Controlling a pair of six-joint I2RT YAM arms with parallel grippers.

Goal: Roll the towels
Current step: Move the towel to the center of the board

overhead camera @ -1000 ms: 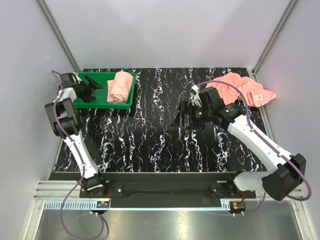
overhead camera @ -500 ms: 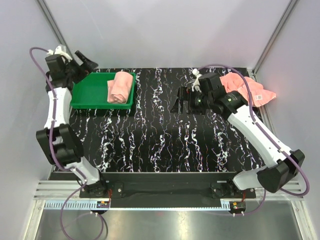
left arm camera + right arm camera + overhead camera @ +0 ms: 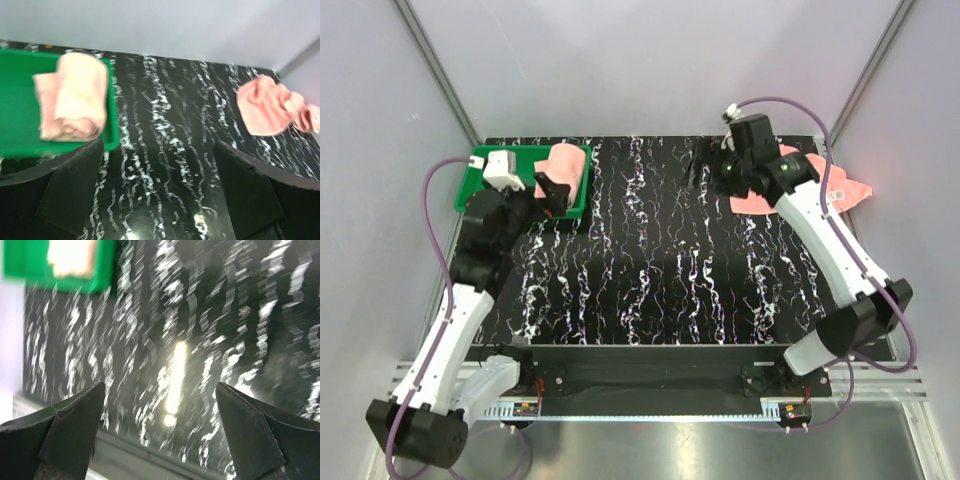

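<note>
Black and spread wide, holding nothing: left tool point(image 3: 552, 192) at the green tray point(image 3: 472, 160), right tool point(image 3: 705, 170) just beside the crumpled towel point(image 3: 752, 200) at the counter's point(image 3: 650, 260) far right edge. Could pinch a single loose fold there and drag the heap overboard. Rolled towel point(image 3: 563, 172) in the tray, long axis near-to-far; crumpled one without clear axis.

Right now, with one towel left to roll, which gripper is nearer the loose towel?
Right. The right gripper hangs open just left of the loose towel, its wrist over it; the left gripper is across the table by the green tray.
</note>
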